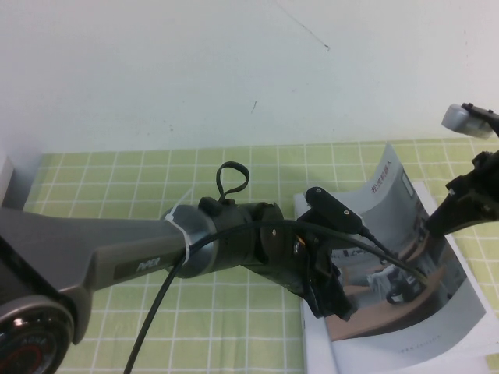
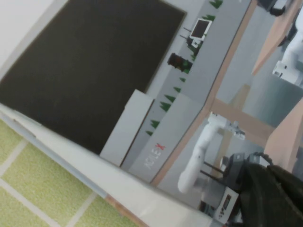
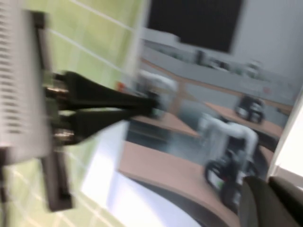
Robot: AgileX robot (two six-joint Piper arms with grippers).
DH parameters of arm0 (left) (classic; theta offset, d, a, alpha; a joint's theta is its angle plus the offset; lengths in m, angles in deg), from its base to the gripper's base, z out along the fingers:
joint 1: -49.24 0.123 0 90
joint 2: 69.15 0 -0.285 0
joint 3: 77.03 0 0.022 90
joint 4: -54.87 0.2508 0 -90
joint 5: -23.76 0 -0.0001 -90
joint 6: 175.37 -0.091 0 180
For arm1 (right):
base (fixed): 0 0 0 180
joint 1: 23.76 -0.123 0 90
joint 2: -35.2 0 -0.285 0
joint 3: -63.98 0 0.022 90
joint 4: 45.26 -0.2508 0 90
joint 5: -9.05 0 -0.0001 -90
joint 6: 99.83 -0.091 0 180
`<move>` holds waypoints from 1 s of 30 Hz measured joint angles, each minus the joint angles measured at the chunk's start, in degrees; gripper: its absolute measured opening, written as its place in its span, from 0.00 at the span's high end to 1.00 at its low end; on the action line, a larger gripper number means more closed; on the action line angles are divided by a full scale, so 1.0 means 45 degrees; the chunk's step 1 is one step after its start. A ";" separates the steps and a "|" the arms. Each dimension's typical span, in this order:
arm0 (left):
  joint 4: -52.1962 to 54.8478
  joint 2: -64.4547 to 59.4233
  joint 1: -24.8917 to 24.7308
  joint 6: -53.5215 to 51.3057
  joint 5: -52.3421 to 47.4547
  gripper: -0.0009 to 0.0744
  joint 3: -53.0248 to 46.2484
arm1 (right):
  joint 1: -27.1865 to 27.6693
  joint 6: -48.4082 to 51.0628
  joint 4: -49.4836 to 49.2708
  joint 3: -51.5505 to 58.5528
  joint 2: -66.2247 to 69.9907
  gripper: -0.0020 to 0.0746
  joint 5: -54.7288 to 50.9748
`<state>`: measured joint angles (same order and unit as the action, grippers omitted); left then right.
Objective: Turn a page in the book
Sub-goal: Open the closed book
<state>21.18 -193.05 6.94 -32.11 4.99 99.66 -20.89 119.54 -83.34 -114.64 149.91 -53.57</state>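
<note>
The book lies on the green checked cloth at the right. Its top page, printed with a photo of robots on wooden desks, curves upward off the book. My right gripper is shut on that page's outer edge and holds it raised; in the right wrist view the gripper pinches the page. My left gripper rests shut on the book's left side near the spine. The left wrist view shows that gripper low over the printed photo.
The green checked cloth covers the table up to the white wall behind. My left arm stretches across the middle, with a black cable hanging from it. A grey object stands at the far left edge.
</note>
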 joint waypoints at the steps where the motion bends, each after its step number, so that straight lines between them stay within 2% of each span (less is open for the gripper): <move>1: 0.0000 0.0000 0.0000 0.0000 -0.0002 0.99 0.0000 | 0.0000 0.0125 -0.0286 0.0000 -0.0074 0.96 -0.0073; 9: 0.0149 0.0201 -0.0026 0.0040 0.0237 0.99 -0.0095 | -0.0109 0.0666 -0.1834 0.0000 -0.0308 0.96 -0.0742; 13: 0.0960 0.0652 -0.0026 0.0103 0.0051 0.99 -0.0252 | -0.0486 0.0759 -0.2234 0.0000 -0.0308 0.96 -0.0807; 19: 0.3168 0.2160 -0.0026 0.1158 -0.0215 0.99 -0.0304 | -0.1158 0.0864 -0.2469 0.0000 -0.0308 0.96 -0.0406; 25: 0.6415 0.4220 -0.0026 0.3748 -0.0949 0.99 -0.0304 | -0.1692 0.0928 -0.2727 0.0000 -0.0308 0.96 -0.0022; 30: 0.6829 0.5980 -0.0056 0.4165 -0.1331 0.99 -0.0354 | -0.1871 0.0925 -0.3047 0.0000 -0.0308 0.96 0.0206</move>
<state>51.92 -166.14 6.69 -13.37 -1.00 98.07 -29.31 123.70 -97.05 -114.64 148.53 -52.64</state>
